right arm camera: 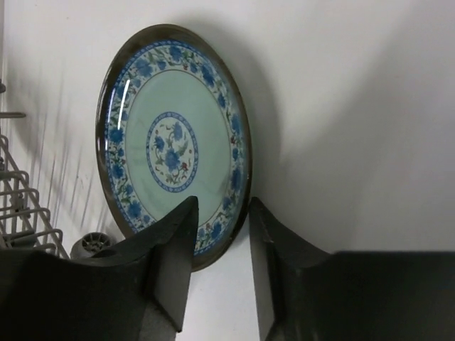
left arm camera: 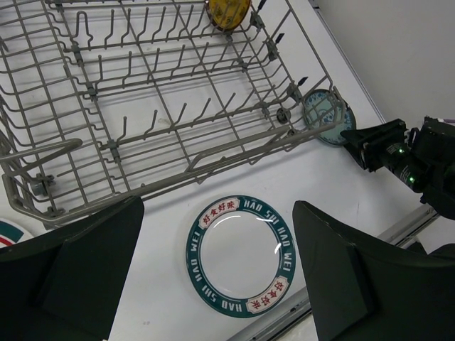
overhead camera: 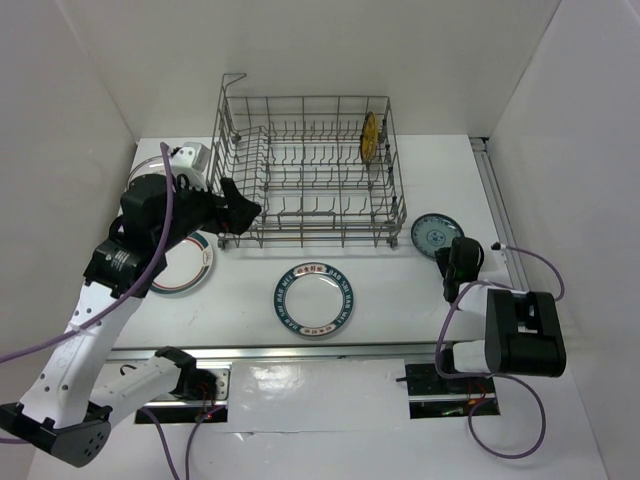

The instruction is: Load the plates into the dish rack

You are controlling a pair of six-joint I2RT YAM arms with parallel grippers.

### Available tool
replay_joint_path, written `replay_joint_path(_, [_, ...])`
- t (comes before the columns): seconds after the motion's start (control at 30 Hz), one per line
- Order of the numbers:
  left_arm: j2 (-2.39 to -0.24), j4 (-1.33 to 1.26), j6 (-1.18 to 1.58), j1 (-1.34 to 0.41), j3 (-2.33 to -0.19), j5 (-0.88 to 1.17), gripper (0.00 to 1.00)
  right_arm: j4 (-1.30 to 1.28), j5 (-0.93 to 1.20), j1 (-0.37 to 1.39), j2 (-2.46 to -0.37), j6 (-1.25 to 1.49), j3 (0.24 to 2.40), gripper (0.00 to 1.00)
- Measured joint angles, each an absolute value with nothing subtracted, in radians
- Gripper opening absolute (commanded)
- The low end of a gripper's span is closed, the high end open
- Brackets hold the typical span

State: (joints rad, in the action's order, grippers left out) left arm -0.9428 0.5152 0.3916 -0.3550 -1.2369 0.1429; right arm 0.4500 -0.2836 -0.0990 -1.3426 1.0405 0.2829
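The right gripper [right arm camera: 221, 204] sits at the near rim of the teal-blue patterned plate [right arm camera: 170, 142]; its two dark fingers [right arm camera: 170, 249] are drawn partway together with the rim between them, one overlapping the plate's face and the other just outside its edge; whether they press the rim cannot be told. That plate is on the white table [overhead camera: 400, 320], just off the right end of the dish rack [overhead camera: 310, 170]. The left gripper [left arm camera: 217, 212] is spread wide and holds nothing; it hangs over the table by the rack's near left corner. A yellow plate [overhead camera: 370, 135] stands on edge among the tines at the rack's far right. A white plate with a dark lettered rim [overhead camera: 315, 298] lies flat in front of the rack; a white plate with a teal rim [overhead camera: 195, 262] lies to the left, partly hidden under the left arm.
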Motion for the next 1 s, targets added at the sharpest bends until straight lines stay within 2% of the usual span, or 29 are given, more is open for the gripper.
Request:
replay_joint_path(0.07, [-0.941, 0.516, 0.392, -0.355, -1.237, 0.142, 1.0, 0.421, -0.284, -0.101, -1.342, 1.049, 0.29, 0.34])
replay_joint_path(0.1, [-0.94, 0.515, 0.392, -0.355, -1.237, 0.141, 1.0, 0.404, -0.284, -0.104, -1.342, 1.051, 0.296, 0.22])
replay_joint_path(0.13, [-0.939, 0.515, 0.392, -0.355, -1.237, 0.14, 1.0, 0.387, -0.282, -0.107, -1.344, 1.05, 0.302, 0.15])
replay_joint_path(0.17, [-0.939, 0.515, 0.392, -0.355, -1.237, 0.139, 1.0, 0.369, -0.278, -0.113, -1.348, 1.061, 0.307, 0.13])
replay_joint_path(0.2, [-0.939, 0.515, 0.392, -0.355, -1.237, 0.136, 1.0, 0.361, -0.276, -0.119, -1.355, 1.067, 0.315, 0.03])
replay_joint_path(0.23, [-0.939, 0.516, 0.392, -0.355, -1.237, 0.135, 1.0, 0.356, -0.271, -0.125, -1.363, 1.072, 0.324, 0.0])
replay_joint_path(0.57, [-0.939, 0.515, 0.392, -0.355, -1.237, 0.131, 1.0, 0.269, -0.253, -0.144, -1.406, 1.118, 0.406, 0.0])
replay_joint_path(0.77, [-0.939, 0.515, 0.392, -0.355, -1.237, 0.13, 1.0, 0.083, -0.326, -0.137, -1.293, 1.116, 0.464, 0.0])
replay_joint_path(1.0, [-0.939, 0.516, 0.392, -0.355, -1.237, 0.109, 1.0, -0.138, -0.515, -0.094, -1.23, 1.053, 0.759, 0.0])
